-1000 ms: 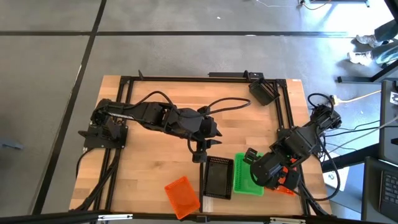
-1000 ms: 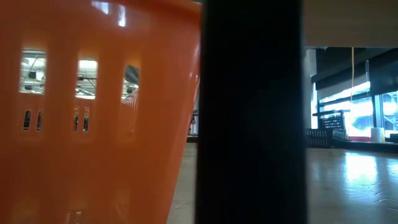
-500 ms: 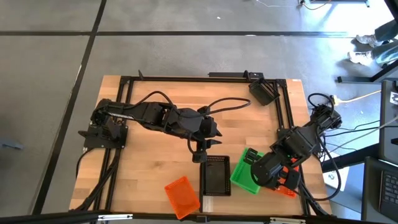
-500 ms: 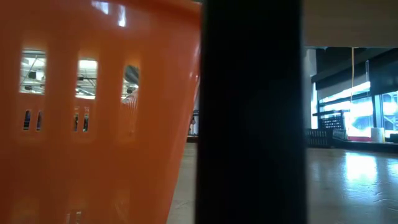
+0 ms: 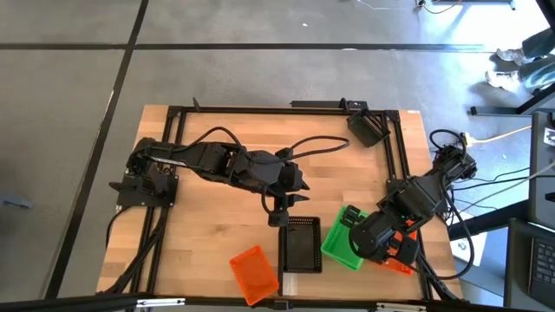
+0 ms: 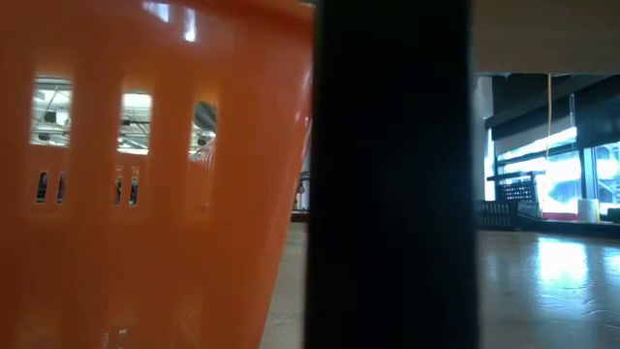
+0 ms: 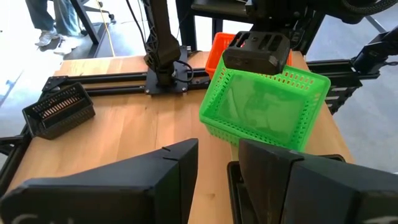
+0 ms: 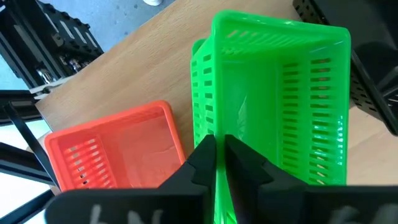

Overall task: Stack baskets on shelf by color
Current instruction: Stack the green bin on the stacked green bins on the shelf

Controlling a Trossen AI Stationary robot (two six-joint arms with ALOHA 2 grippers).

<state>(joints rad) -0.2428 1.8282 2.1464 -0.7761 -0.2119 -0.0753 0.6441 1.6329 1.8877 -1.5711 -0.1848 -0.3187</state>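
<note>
The right gripper (image 5: 357, 227) pinches the rim of a bright green basket (image 5: 343, 243) between nearly closed fingers at the table's front right. The basket hangs tilted, its open mouth turned toward the middle of the table, its long axis running roughly front to back. An orange basket (image 8: 118, 155) lies mouth-up beside it.

The left gripper (image 5: 279, 214) hovers near the table's middle with fingers partly open, holding nothing, just behind a black basket (image 5: 301, 243). That basket sits mouth-up, long axis front to back.

Another orange basket (image 5: 254, 271) lies skewed at the front edge, and a further black basket (image 5: 368, 128) rests at the back right corner.

No writing can be read on any basket.
</note>
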